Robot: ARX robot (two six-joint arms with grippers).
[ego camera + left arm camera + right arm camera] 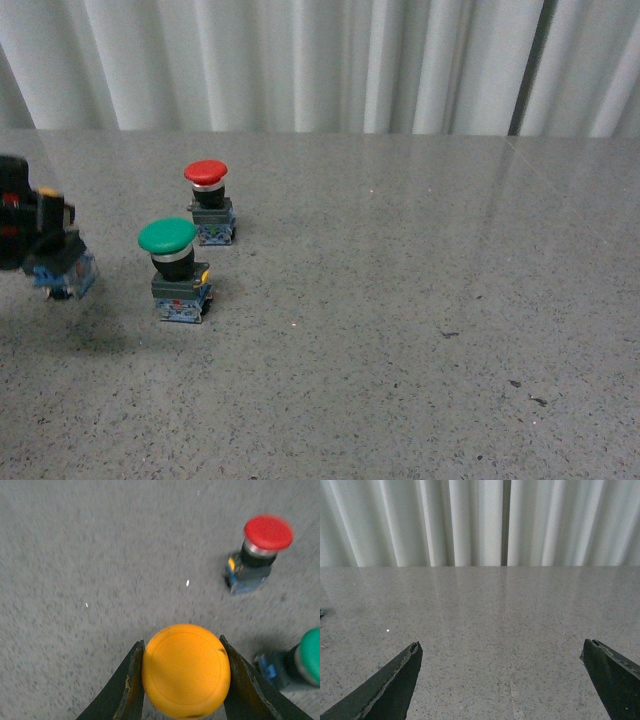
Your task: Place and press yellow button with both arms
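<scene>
One domed yellow button [186, 672], clamped by left end effector [181, 641]; right end effector [502, 642] apart.

no readable text, labels on button bases perhaps too blurred

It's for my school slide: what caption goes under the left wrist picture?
The left claw grips the yellow button; red button and green button stand nearby on the table.

Three push buttons: one yellow button [186, 670], one green button [170, 262], one red button [208, 200]. Two end effectors: the left end effector [181, 642], the right end effector [502, 642]. One table [420, 300].
</scene>
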